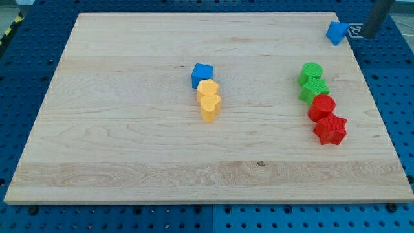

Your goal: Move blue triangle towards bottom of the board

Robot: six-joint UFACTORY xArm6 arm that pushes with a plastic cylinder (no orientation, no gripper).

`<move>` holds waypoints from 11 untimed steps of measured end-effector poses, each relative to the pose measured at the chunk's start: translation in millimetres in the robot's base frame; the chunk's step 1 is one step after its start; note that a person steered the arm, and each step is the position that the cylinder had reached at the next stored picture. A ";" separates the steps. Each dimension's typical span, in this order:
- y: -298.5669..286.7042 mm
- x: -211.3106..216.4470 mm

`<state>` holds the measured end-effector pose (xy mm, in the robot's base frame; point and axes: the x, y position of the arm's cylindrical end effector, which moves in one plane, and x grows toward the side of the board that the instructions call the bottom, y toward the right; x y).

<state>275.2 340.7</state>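
The blue triangle [336,32] sits at the board's top right corner, near the top edge. My tip [365,33] is just to the view's right of it, at the board's right edge, with a small gap between them. The dark rod rises from the tip to the view's top right and leaves the frame.
A blue cube [202,74] sits near the middle of the wooden board [129,129], touching a yellow block [207,88] with a yellow heart [209,106] below that block. At the right, two green blocks [312,80] stand above a red cylinder [321,107] and a red star [330,129].
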 end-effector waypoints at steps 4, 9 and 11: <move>-58.6 -8.4; -121.5 -8.5; -125.4 -4.5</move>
<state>270.7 215.4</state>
